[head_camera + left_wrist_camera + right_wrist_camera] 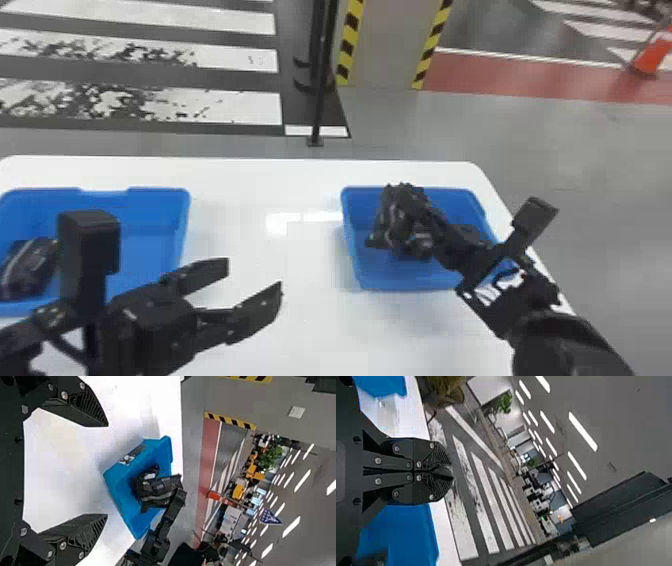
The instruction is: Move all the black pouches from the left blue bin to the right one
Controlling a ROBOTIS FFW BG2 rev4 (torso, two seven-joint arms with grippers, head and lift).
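Okay — left fingers (260, 307) apart, black pouch (31, 265) in the left bin (155, 240).

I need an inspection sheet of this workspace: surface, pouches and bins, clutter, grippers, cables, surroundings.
Surface: white table, with bright glare.
Left blue bin: a black pouch is inside.
Right blue bin: dark pouches, partly hidden by the arm; number cannot be told.
Clutter: nothing seen.
Left gripper: above the table, jaws open.
Right gripper: reaching over the right bin, jaws shut.
Cables: a dark line by the left arm may be one.
Surroundings: pillar with yellow-black stripes, orange cone, white-striped floor.
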